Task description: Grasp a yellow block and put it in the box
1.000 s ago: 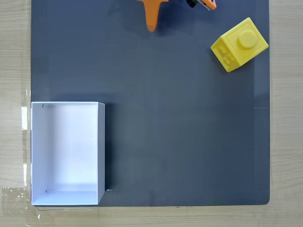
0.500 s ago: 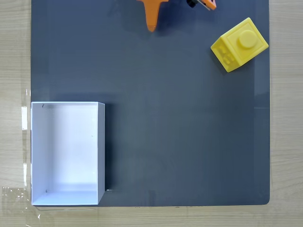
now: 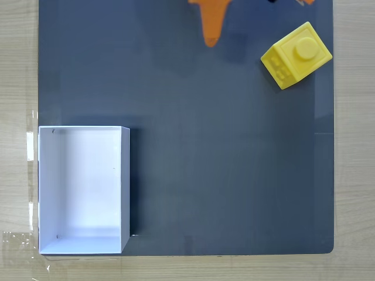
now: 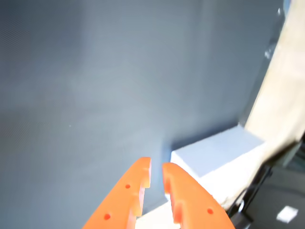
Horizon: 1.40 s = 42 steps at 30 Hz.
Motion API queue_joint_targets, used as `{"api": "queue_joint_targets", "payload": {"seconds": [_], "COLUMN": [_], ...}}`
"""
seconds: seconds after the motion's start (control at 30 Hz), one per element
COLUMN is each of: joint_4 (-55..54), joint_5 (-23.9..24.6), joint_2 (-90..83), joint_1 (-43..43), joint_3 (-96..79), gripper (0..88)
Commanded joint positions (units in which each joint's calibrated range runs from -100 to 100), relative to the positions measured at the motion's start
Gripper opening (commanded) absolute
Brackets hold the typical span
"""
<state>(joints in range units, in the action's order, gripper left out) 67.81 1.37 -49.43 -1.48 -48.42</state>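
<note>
The yellow block point(image 3: 296, 55) lies on the dark mat at the upper right of the fixed view, stud up and turned at an angle. My orange gripper point(image 3: 211, 41) reaches in from the top edge, well to the left of the block and apart from it. Its fingers are together in one point, with nothing held. In the wrist view the gripper point(image 4: 156, 165) shows a thin slit between its fingers, over the mat. The white box point(image 3: 82, 190) stands open-topped at the lower left of the fixed view. The box point(image 4: 214, 152) appears again, blurred, beyond the fingertips in the wrist view.
A dark grey mat point(image 3: 222, 164) covers most of the light wooden table point(image 3: 17, 70). The box sits on the mat's left edge. A strip of clear tape point(image 3: 29, 146) lies beside the box. More of the arm point(image 3: 302, 2) shows at the top edge.
The gripper has moved right and a little further into the fixed view, closer to the yellow block. Block and box have not moved.
</note>
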Motion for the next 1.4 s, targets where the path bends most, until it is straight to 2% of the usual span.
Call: {"api": "queue_joint_targets", "payload": {"seconds": [0.0,0.1,0.23,0.33,0.47,0.77,1.07,1.37], "joint_4": [11.43,21.98,31.32,31.84,31.84,31.67,26.43,25.82], "joint_5": [-0.06,-0.06,-0.11,-0.22,-3.47,-8.19,-8.30,-8.04], "joint_2": [12.40,20.62,28.75,33.08,39.09,51.89,60.19,69.09], "joint_1": [-4.58,-9.21,-14.51,-17.29,-20.06,-23.01,-25.45,-26.80], "joint_3": [21.87,34.81,46.38,48.74,48.37,49.37,52.26,53.80], "gripper": [3.7,10.5,27.7,39.0,45.8,46.9,46.9,46.4]}}
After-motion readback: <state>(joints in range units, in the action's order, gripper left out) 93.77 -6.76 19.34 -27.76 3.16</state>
